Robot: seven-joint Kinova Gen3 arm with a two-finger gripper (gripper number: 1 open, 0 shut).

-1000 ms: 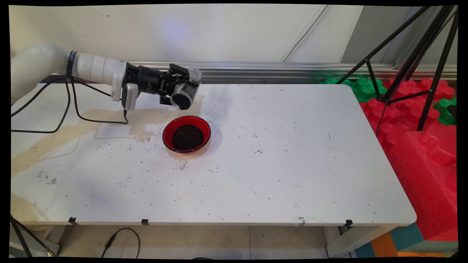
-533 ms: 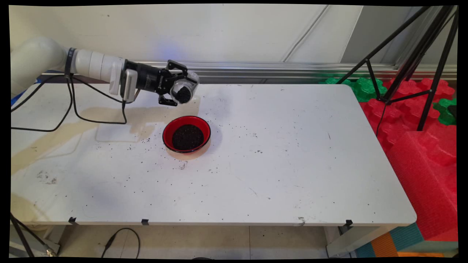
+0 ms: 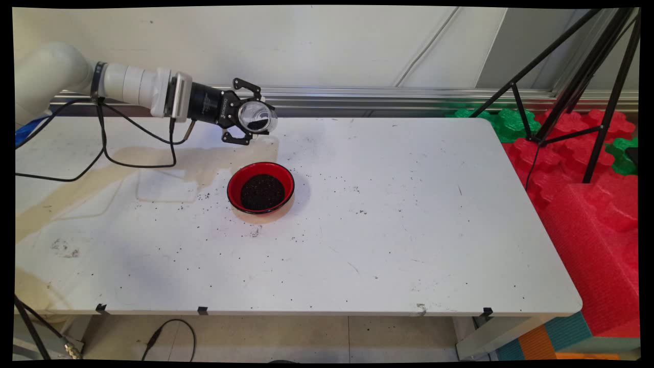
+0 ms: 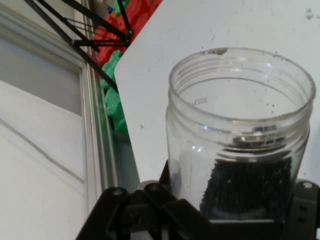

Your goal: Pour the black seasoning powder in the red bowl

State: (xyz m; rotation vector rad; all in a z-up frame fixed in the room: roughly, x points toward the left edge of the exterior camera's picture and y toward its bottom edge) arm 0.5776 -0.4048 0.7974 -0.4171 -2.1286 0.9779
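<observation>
My gripper is shut on a clear plastic jar and holds it on its side above the table's far left part, its open mouth turned toward the camera. In the hand view the clear plastic jar fills the right half, its open mouth pointing away from the hand, with a small heap of dark grains in it. A red bowl of dark grains stands on the white table, below and a little nearer than the gripper. The jar hangs apart from the bowl.
Loose dark grains lie scattered on the table around the bowl. A brownish stain runs across the table's left part. Black cables hang from the arm. A black tripod and red and green foam blocks stand at the right.
The gripper has risen with the jar, and the wrist has rolled, so the jar's open mouth now faces the camera. The bowl has not moved.
</observation>
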